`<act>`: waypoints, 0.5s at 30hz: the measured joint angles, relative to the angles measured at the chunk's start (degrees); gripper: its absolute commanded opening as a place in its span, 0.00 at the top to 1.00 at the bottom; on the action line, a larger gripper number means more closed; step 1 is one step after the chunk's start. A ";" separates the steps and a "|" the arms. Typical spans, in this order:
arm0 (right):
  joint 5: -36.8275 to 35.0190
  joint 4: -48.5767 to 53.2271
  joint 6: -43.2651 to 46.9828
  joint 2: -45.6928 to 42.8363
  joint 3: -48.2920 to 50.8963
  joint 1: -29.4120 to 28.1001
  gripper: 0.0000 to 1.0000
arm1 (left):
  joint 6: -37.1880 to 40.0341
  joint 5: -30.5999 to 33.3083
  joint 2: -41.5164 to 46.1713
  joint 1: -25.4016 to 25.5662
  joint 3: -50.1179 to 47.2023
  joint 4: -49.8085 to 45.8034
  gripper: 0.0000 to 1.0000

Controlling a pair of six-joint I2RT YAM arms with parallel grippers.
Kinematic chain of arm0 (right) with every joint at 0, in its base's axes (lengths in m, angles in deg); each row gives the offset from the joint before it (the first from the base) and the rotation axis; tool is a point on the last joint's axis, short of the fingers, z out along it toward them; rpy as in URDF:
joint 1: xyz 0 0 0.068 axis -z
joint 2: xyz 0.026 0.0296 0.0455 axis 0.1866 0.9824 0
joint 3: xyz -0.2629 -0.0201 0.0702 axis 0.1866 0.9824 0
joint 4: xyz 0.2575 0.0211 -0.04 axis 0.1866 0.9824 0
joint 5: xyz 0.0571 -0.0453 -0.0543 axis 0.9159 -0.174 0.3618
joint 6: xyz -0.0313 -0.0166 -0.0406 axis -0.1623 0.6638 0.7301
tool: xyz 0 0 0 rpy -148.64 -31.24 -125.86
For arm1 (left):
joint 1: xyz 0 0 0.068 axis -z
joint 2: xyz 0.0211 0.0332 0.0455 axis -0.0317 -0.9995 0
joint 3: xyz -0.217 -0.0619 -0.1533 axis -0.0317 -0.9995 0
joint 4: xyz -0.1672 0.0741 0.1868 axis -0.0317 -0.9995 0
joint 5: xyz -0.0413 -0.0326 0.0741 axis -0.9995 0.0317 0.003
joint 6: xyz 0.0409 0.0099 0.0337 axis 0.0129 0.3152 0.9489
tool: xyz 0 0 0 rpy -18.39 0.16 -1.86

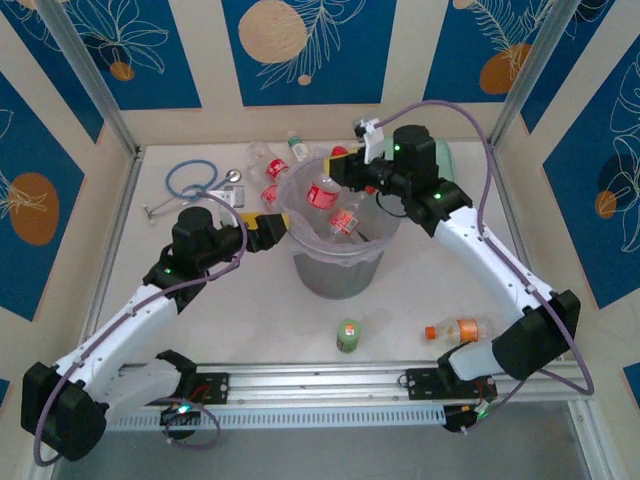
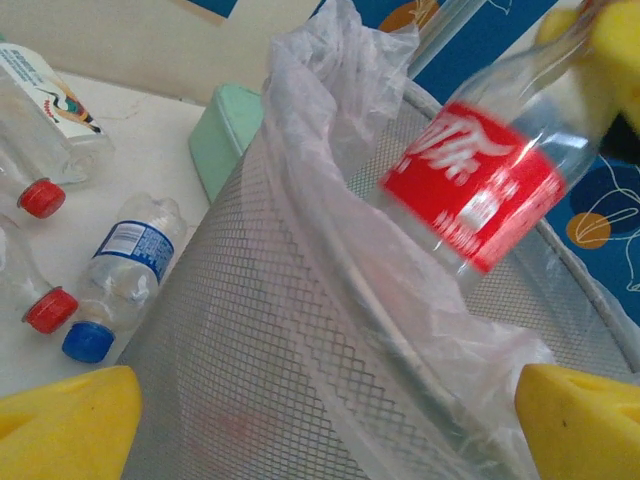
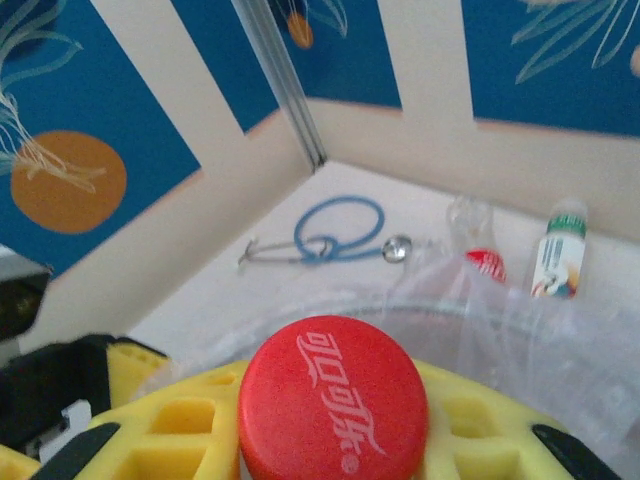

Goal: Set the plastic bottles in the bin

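Our right fingers [image 1: 342, 167] were clamped on a red-labelled bottle [image 1: 321, 193], its red cap [image 3: 333, 395] up against the wrist camera, the bottle tilted over the mouth of the bin [image 1: 340, 275]. Our left fingers [image 1: 268, 226] stood spread wide just beside the bin's left rim, gripping nothing. We saw other bottles [image 1: 345, 220] lying inside the bin. On the counter [image 1: 250, 320], a green-labelled bottle [image 1: 348, 336] and an orange-capped bottle [image 1: 455, 330] sat near the front.
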 measured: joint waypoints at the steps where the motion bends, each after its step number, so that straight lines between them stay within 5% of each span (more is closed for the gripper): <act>1: -0.20 -0.61 -0.42 0.28 1.14 -0.35 1.00 | 0.00 0.02 -0.22 0.00 -0.22 0.13 0.05; 10: -4.28 -9.51 -3.89 0.02 8.55 -1.92 0.98 | -0.22 0.24 -1.31 0.04 -0.70 2.43 0.06; 15: -5.27 -5.92 -3.50 -1.62 7.78 -2.34 0.52 | -0.22 0.17 -1.64 0.17 -0.92 3.37 0.06</act>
